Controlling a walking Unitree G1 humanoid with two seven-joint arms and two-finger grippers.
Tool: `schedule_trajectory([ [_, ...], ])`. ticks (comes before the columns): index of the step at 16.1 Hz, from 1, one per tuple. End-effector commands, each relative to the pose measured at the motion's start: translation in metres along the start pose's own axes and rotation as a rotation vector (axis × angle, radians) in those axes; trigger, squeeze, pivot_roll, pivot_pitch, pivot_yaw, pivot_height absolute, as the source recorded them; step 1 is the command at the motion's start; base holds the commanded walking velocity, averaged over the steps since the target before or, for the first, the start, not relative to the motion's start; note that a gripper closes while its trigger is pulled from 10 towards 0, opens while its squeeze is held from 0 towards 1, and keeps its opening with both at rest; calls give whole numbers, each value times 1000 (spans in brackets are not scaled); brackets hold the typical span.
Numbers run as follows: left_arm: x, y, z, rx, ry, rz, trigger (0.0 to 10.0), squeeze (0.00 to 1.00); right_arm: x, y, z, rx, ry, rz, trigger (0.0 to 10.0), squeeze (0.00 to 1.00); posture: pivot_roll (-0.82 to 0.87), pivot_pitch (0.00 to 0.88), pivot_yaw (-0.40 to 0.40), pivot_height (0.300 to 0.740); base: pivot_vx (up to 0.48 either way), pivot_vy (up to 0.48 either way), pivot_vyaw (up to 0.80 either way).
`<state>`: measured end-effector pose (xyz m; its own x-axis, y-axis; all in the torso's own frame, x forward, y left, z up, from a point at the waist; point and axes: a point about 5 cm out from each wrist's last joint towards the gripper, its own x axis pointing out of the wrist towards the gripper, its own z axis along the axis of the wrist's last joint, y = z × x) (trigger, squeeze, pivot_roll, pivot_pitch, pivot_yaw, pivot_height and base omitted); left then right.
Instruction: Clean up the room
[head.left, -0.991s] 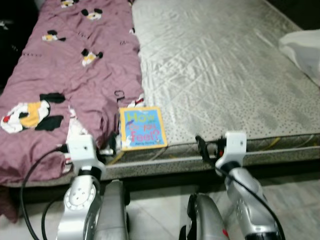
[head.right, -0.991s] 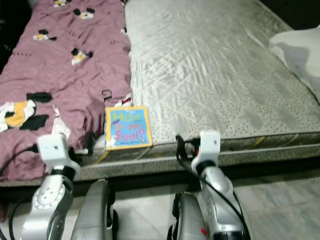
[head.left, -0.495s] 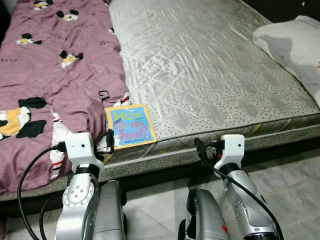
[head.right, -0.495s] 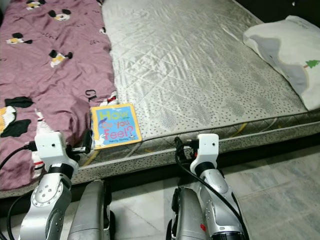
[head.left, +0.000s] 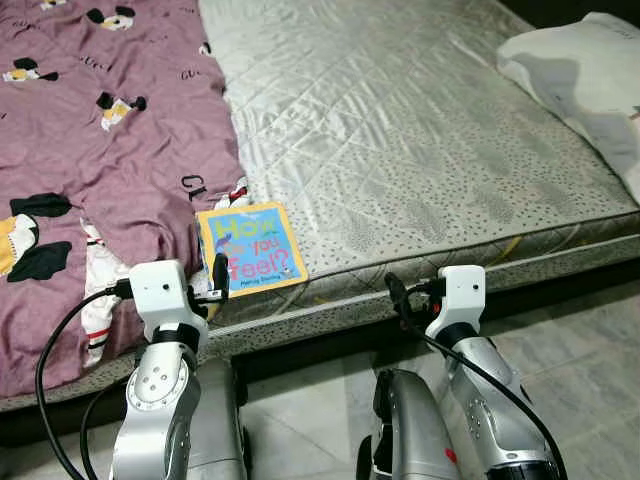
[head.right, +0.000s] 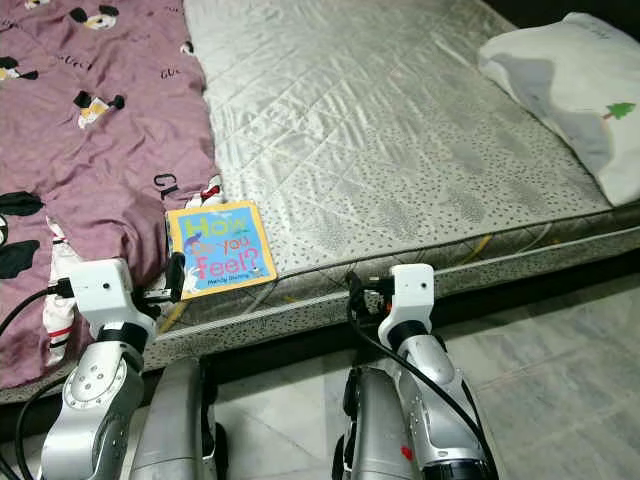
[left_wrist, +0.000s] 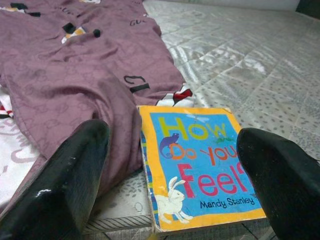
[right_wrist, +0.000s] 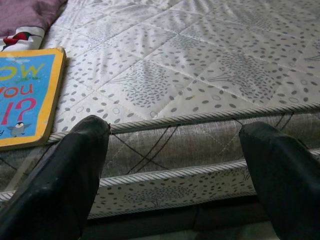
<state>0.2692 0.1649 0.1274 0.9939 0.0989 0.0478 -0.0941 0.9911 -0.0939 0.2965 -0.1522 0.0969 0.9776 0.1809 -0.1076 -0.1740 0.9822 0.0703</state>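
The left gripper (left_wrist: 170, 165) hangs with jaws spread wide just short of the one book (left_wrist: 197, 162), which lies flat at the mattress (head.left: 400, 150) front edge, touching the purple blanket (head.left: 90, 150). The right gripper (right_wrist: 175, 165), likewise released, faces the bare mattress edge beside it. One white pillow (head.left: 590, 80) lies at the far right, with broad open quilting between.
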Motion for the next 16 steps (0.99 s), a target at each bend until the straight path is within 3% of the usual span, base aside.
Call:
schedule_trajectory([
  [1,0,0,-3,-3,14,9,10000,0,-1,-1,-4,7,16,-2,10000,0,10,227,-25,531,0,0,0],
  [3,0,-1,-2,-6,13,8,10000,0,-1,1,-3,-12,13,17,10000,0,9,232,-24,531,0,0,0],
  [8,1,-2,-1,-10,9,12,10000,0,-1,4,-2,-34,8,44,10000,0,8,236,-26,531,0,0,708],
  [11,5,4,-10,-7,30,38,10000,0,-2,1,-3,-22,16,30,10000,0,3,241,-30,531,0,0,0],
  [16,30,5,-2,-55,0,68,10000,0,-7,-5,2,-51,0,18,10000,0,-28,256,-45,531,0,0,0],
])
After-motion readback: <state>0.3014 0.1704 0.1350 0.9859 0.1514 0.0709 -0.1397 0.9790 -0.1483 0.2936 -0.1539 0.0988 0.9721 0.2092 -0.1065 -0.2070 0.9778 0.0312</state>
